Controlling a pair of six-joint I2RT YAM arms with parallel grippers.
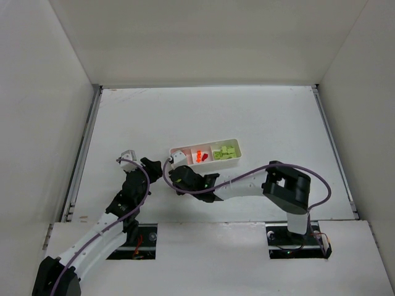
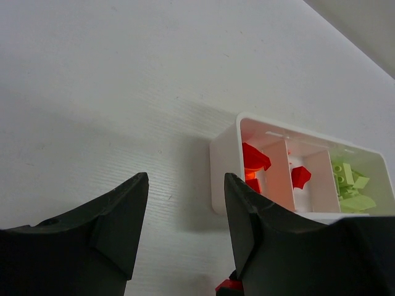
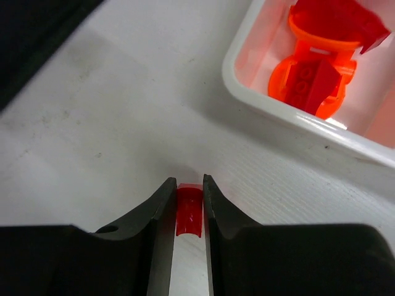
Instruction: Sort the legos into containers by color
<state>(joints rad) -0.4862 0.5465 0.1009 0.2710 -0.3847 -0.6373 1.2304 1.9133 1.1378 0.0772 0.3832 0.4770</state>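
Note:
The white tray (image 1: 241, 152) lies mid-table, its three containers in a row. Pale green legos (image 1: 225, 152) fill the right container, and red and orange ones (image 1: 199, 156) lie further left. My right gripper (image 3: 188, 185) is down on the table just off the tray's (image 3: 247, 92) left end, shut on a small red lego (image 3: 189, 209). An orange round piece (image 3: 302, 80) and a red one (image 3: 333, 18) sit in the nearest container. My left gripper (image 2: 186, 179) hovers open and empty beside that end of the tray (image 2: 223, 166).
Both grippers (image 1: 154, 168) (image 1: 178, 177) crowd together at the tray's left end. White walls enclose the table on three sides. A metal rail (image 1: 83, 151) runs along the left edge.

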